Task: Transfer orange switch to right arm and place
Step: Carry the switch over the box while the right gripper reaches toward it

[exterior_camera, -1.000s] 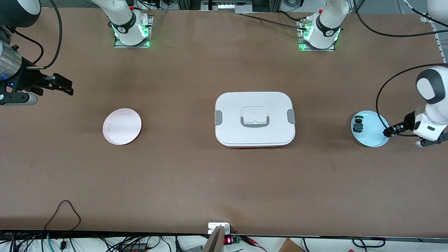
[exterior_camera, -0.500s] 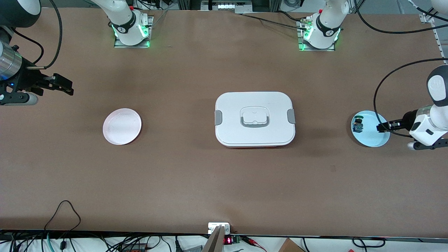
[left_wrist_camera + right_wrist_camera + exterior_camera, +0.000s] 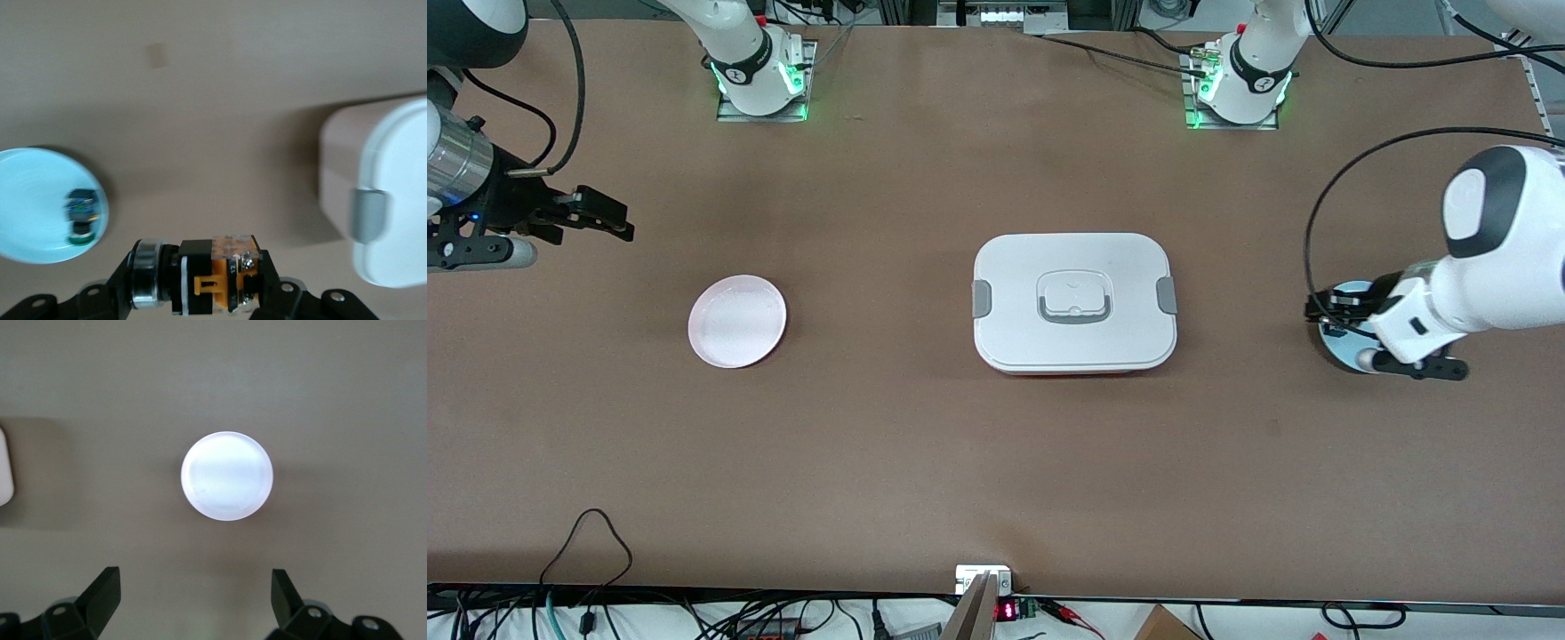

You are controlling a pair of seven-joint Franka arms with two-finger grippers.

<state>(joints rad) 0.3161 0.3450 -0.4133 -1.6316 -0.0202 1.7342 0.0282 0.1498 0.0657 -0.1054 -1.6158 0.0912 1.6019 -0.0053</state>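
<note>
With the left claw (image 3: 200, 293) clamped on the orange switch (image 3: 213, 273) at frame right, pickup looks done. Next: carry it toward the right claw (image 3: 609, 222), jaws apart at upper left, waiting.

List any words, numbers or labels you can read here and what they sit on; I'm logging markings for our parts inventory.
No text can be read for certain.
Red digits on the small display at the table edge nearest the camera: too small to read.
Round marks on the arm bases: too small to read.
Marks on the orange switch: blurred.
</note>
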